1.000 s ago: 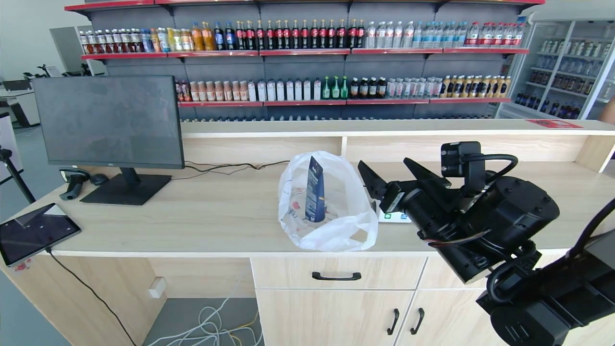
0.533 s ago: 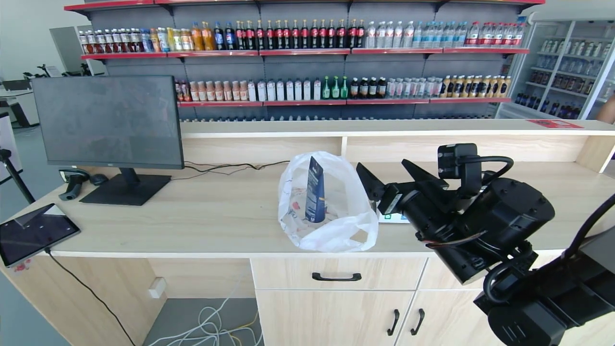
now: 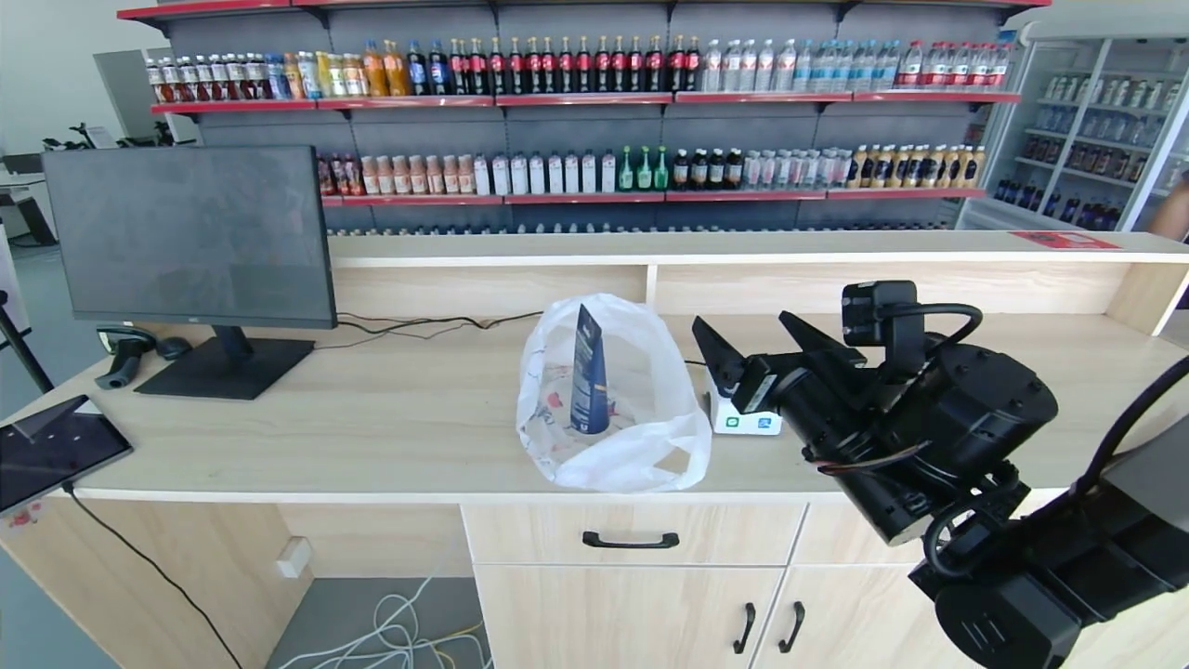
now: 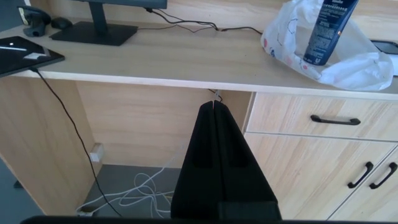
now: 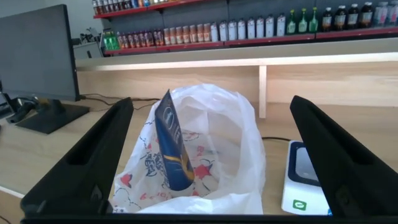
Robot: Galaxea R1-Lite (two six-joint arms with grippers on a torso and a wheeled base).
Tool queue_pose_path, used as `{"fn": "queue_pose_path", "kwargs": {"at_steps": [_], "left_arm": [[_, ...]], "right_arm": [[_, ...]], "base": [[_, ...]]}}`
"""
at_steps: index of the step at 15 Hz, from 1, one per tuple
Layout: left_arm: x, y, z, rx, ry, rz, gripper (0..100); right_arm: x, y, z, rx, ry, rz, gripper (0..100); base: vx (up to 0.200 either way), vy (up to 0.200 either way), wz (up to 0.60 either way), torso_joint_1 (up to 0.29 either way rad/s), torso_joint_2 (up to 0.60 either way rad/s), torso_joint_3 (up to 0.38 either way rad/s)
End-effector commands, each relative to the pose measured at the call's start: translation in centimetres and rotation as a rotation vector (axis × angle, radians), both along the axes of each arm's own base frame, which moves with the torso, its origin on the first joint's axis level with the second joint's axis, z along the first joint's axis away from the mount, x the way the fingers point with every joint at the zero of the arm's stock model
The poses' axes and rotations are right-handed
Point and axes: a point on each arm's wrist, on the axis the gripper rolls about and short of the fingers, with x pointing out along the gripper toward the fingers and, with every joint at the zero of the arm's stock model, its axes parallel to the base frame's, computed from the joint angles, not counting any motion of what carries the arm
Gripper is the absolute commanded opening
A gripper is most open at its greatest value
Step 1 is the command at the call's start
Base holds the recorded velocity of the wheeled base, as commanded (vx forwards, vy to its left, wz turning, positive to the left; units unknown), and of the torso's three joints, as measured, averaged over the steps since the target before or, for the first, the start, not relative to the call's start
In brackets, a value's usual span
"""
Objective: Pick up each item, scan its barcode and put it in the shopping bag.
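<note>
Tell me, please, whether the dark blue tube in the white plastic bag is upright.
Upright: the dark blue tube stands on end inside the white plastic bag.

The right gripper has drawn slightly away from the shopping bag.

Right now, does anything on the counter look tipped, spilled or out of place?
Nothing stands out. The dark blue tube stands on end inside the shopping bag, leaning a little; the bag sits open on the counter, nothing spilled. The white scanner box lies flat beside it. The right gripper is open and empty.
</note>
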Motion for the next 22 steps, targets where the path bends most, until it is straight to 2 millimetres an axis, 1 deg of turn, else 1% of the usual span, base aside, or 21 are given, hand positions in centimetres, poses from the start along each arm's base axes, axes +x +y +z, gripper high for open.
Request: {"fn": "queue_pose_path", "kwargs": {"at_steps": [1,22], "left_arm": [[0.0,0.0,0.0,0.003,0.0,0.0,0],[0.0,0.0,0.0,0.0,0.0,0.0,0]], "right_arm": [[0.1,-0.07,-0.12,-0.001,0.002,-0.003,100],[0.25,-0.03,-0.5,-0.015,0.009,-0.005,100]], "base": [[0.0,-0.2,0.0,0.002,0.0,0.002],[0.0,-0.2,0.0,0.001,0.0,0.001]]}}
